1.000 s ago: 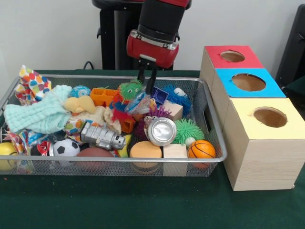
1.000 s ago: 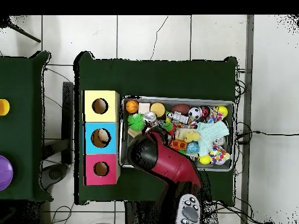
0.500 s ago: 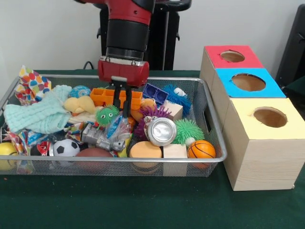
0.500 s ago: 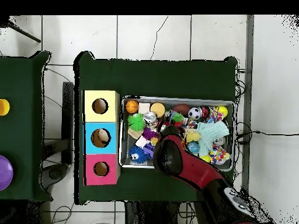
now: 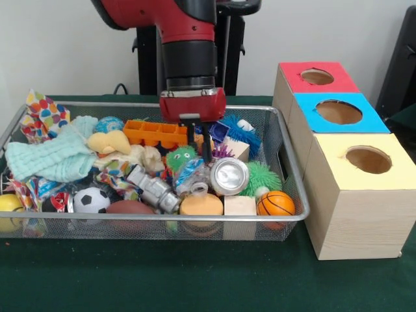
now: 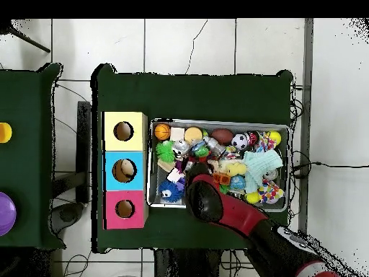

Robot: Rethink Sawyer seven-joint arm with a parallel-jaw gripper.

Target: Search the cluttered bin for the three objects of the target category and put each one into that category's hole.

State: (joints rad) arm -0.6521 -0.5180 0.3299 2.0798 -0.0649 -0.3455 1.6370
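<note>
Bin [image 5: 286, 170], arm vertical, tool [image 5: 198, 151] down among toys

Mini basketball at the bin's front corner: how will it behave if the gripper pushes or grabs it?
The mini basketball is round, so a push would probably roll it, though the wire bin wall and the wooden block beside it hem it in. It looks like foam, likely light and squashy. A grip off its middle may squeeze it out.

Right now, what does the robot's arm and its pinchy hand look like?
The arm is thick and round, shiny red with black sections. At its end sits a red block, and under that the gripper, with two thin dark fingers. In the overhead view the arm has a grey patch with dark buttons.
</note>
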